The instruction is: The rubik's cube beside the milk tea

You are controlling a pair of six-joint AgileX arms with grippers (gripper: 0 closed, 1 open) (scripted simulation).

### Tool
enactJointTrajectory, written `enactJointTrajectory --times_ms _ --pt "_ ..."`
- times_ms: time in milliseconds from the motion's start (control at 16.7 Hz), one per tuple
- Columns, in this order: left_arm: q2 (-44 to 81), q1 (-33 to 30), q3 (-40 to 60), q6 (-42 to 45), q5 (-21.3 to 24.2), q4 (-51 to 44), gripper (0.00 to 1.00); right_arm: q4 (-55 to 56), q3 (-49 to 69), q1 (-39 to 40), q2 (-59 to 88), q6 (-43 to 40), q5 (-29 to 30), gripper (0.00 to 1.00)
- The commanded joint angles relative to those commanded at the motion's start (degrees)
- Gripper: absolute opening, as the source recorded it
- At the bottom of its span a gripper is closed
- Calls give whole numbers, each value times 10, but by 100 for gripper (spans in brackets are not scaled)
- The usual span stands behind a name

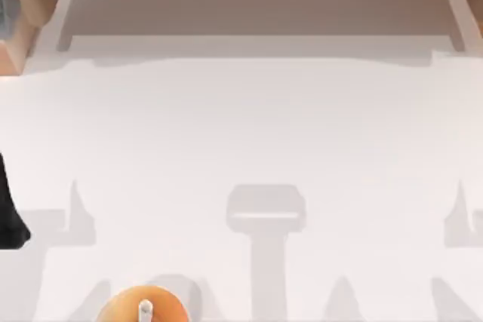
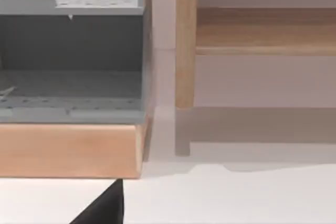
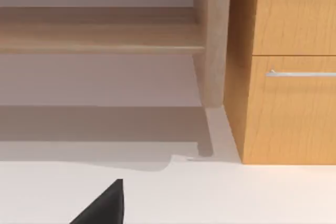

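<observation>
The milk tea (image 1: 121,311) sits at the near edge of the white table (image 1: 241,133). It looks like an orange-tan circle with a short white straw (image 1: 145,308) in the middle. It is closer to the left pincer's side than to the right pincer's side. A black bit of the left arm (image 1: 7,216) pokes in at the table's left edge, a little farther back than the cup.

In the left wrist view, a black tip of the left pincer (image 2: 105,208) hangs over the bare table. I cannot tell if this pincer is released or clenched. Past the pincer stands a grey box (image 2: 71,40) on a wooden base (image 2: 68,150). Beside it is a wooden leg (image 2: 185,40), and a wooden shelf (image 2: 262,30) runs along behind.

In the right wrist view, a black tip of the right pincer (image 3: 105,208) is over the bare table too. I cannot tell if it is released or clenched. Past it stands a wooden cabinet (image 3: 289,103) with a silver handle (image 3: 302,73). A second wooden leg (image 3: 212,35) stands next to the cabinet.
</observation>
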Motion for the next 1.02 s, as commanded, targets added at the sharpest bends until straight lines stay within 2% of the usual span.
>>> enactJointTrajectory --times_ms 240,420,660,1020 --pt "19 -10 18 0 -8 3 100 0 0 0 0 0 0 100" --pt "92 -42 90 1 -36 12 100 0 0 0 0 0 0 100" --pt "272 -98 261 3 -86 28 100 0 0 0 0 0 0 100" --pt "631 -180 580 5 -164 51 100 0 0 0 0 0 0 100"
